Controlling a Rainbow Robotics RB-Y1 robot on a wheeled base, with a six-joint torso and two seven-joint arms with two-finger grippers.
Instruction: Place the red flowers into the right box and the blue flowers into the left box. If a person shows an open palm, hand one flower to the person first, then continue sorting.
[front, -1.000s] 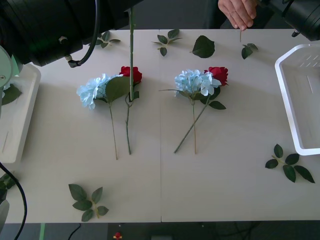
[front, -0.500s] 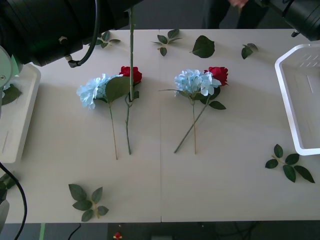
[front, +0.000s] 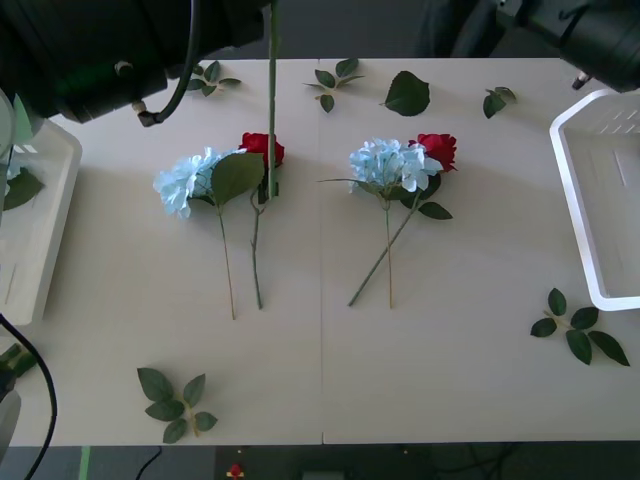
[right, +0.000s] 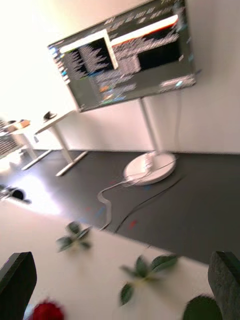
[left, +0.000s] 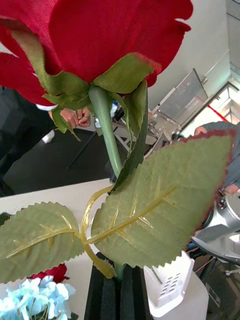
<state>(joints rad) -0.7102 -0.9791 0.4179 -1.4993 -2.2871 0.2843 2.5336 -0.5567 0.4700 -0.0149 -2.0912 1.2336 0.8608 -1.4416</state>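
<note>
A: At table centre, what is listed?

B: Two pairs of stems. Left pair: blue flower (front: 186, 178) touching red rose (front: 262, 147). Right pair: blue flower (front: 388, 164) touching red rose (front: 436, 150). All heads point to the far edge, stems running toward the robot; the right pair's stems cross.

A: The held item?

B: A red rose (left: 95, 35), cloth petals, green sepals, serrated veined leaves. Left gripper (left: 119, 295), black fingers together, clamped on the upper stem. Stem upright, head up; from the front its green stem (front: 270, 90) rises over the left pair.

A: Right gripper?

B: Right gripper (right: 120, 285), fingers apart, nothing between them, raised at the far right.

A: Containers?

B: Left box (front: 40, 240), plain cream tray, left edge. Right box (front: 575, 215), glossy white, rounded corners, latticed base, right edge.

A: Loose items?

B: Green leaf sprigs (front: 178, 402) scattered on the table (front: 300, 380).
</note>
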